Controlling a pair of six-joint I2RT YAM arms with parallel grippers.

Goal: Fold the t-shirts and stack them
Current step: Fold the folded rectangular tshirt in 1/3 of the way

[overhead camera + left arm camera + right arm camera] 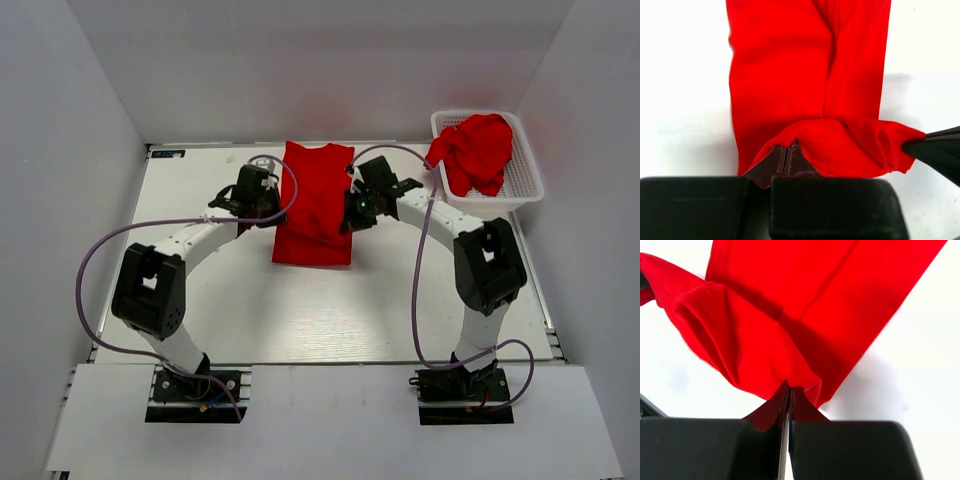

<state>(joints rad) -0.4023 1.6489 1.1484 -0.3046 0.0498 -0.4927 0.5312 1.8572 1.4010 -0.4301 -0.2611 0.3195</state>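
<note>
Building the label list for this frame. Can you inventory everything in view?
laid-out t-shirt: 1, red, table centre, folded into a long strip, one edge pinched up
basket t-shirts: count unclear, red, crumpled heap in the basket, spilling over its left rim
basket: 1, white plastic lattice, far right of table
table: 1, white, under everything
cables: 2, purple, one looping off each arm
arms: 2, white with black joints, bases at near edge
left gripper: 1, black, shut on the lifted edge's left end
right gripper: 1, black, shut on its right end
</note>
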